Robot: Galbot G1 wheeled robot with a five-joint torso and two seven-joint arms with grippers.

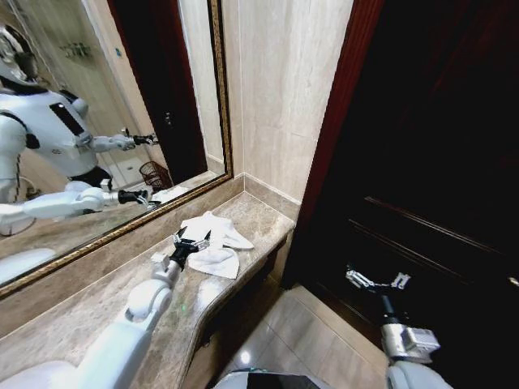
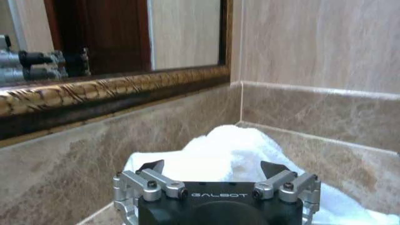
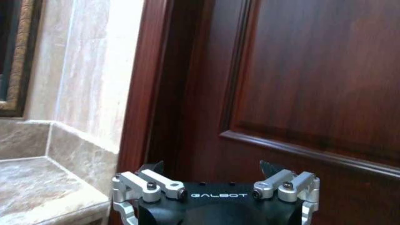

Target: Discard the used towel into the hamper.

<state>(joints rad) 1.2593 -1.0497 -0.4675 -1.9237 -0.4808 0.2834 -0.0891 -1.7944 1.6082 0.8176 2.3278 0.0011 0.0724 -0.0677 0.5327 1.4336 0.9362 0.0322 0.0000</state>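
The left arm stretches forward over the table (image 1: 97, 300), its left claw (image 1: 192, 242) spread wide and empty just above the crumpled white towel (image 1: 217, 243). The right claw (image 1: 377, 281) hangs open, empty, before the dark door (image 1: 438, 138).

I see a white towel (image 1: 212, 241) on the beige-brown marbled worktop (image 1: 73, 312), a mirror frame (image 2: 93, 91) patterned gold and dark, and a reddish-brown door (image 3: 300, 79).
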